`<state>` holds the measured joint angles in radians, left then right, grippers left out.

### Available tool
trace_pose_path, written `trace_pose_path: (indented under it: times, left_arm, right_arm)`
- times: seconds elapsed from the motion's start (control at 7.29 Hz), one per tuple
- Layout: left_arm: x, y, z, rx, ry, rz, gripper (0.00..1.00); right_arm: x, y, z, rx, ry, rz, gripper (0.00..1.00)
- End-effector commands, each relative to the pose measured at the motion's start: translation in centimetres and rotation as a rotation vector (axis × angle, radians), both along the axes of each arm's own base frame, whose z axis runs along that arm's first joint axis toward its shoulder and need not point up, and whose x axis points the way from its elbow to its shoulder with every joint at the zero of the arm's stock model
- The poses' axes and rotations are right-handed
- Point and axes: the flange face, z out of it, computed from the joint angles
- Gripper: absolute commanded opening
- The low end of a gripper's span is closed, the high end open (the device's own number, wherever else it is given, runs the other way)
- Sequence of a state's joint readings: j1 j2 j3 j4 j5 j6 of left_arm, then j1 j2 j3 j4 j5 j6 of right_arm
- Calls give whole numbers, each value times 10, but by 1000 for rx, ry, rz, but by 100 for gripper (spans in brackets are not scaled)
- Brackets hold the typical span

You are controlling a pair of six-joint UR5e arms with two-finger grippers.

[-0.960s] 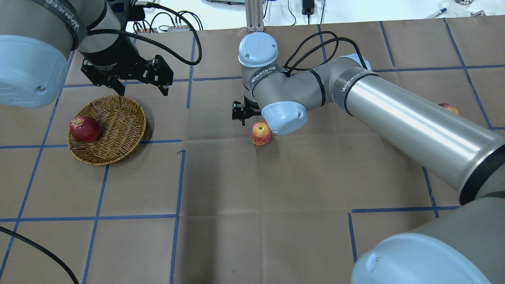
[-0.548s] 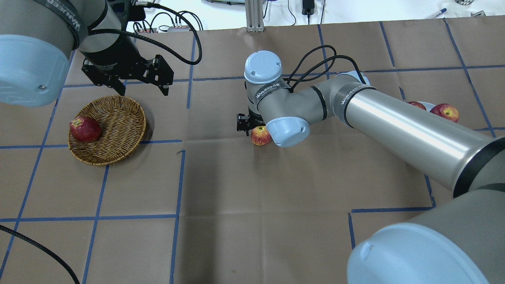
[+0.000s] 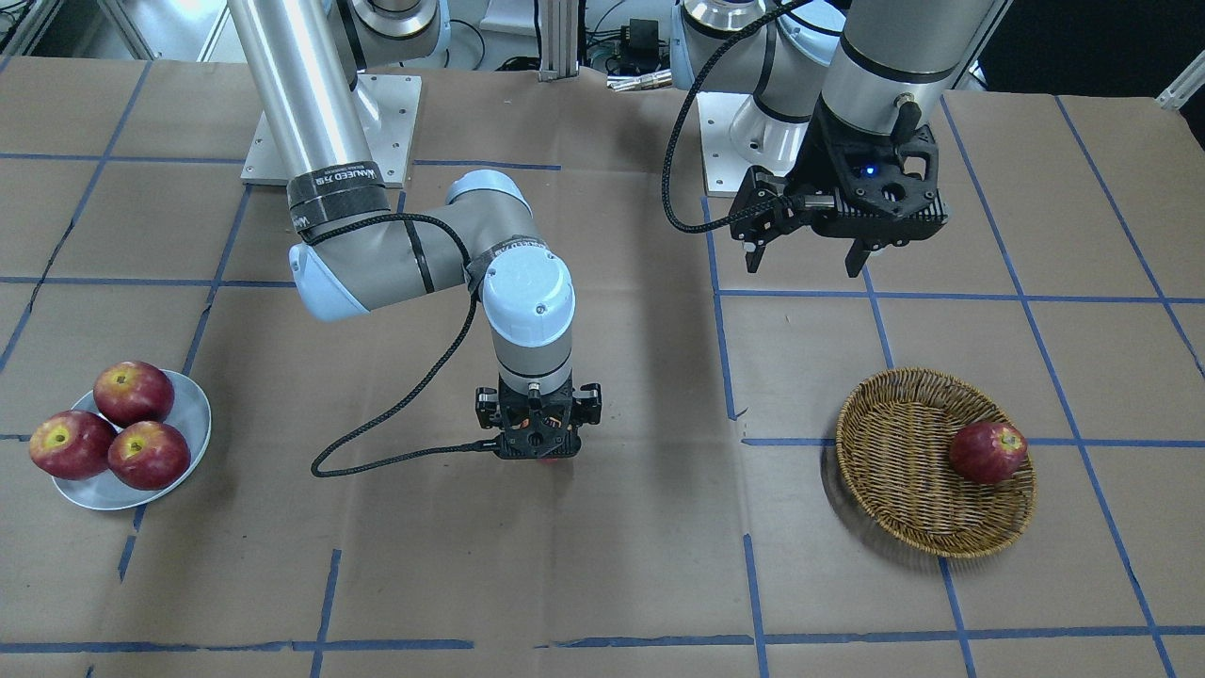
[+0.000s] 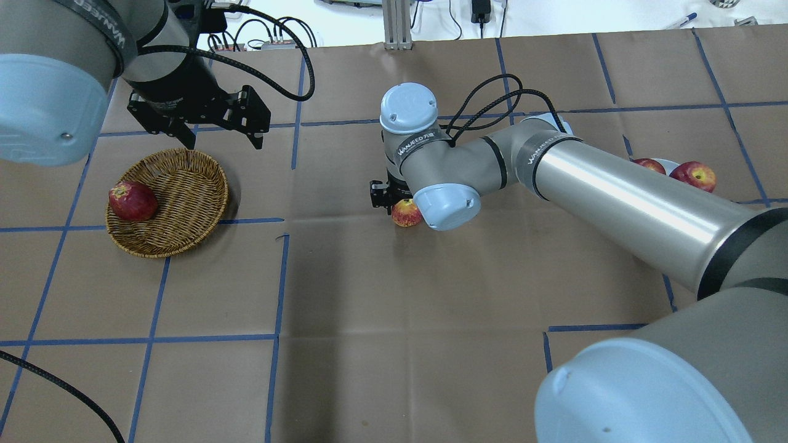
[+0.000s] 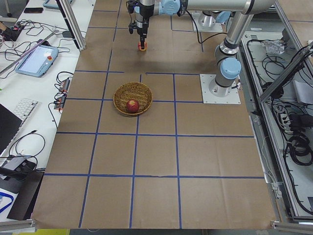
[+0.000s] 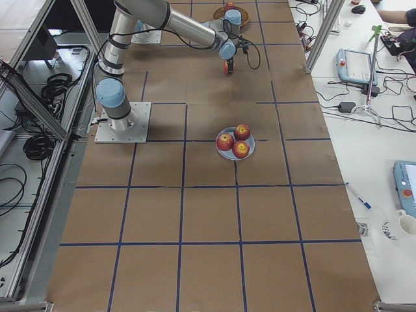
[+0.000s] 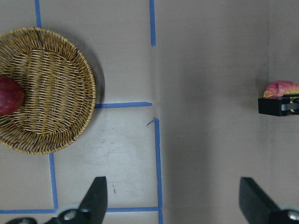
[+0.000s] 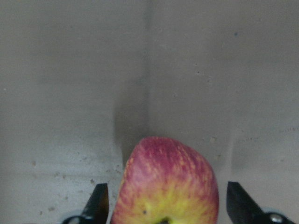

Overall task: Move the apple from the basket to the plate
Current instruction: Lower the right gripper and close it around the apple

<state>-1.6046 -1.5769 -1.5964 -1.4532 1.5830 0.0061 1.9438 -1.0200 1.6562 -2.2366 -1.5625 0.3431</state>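
Plainly, right claw [image 8: 169,203] straddles apple [image 8: 167,179] — jaws wide.

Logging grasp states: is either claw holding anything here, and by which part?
Nothing is held. The open right claw straddles the apple without touching its sides; the left claw hangs open and empty.

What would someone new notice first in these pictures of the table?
The right gripper, open, straddles the apple in the middle of the table. The plate at the robot's right end holds three red apples; the basket at its left holds one dark apple, with the open left gripper raised nearby.
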Motion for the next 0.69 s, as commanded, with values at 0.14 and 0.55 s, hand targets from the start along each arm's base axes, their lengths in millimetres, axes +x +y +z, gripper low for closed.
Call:
trace_pose_path:
  times: [0.14,0.55]
  left_arm:
    - [0,-2,-1,2,2,1,99]
    - [0,-3,0,0,2,1,99]
  right_arm:
    - [-2,-9,29,-41,-14,-16,54]
    - [-25,-20,125,-23,-8,-56,54]
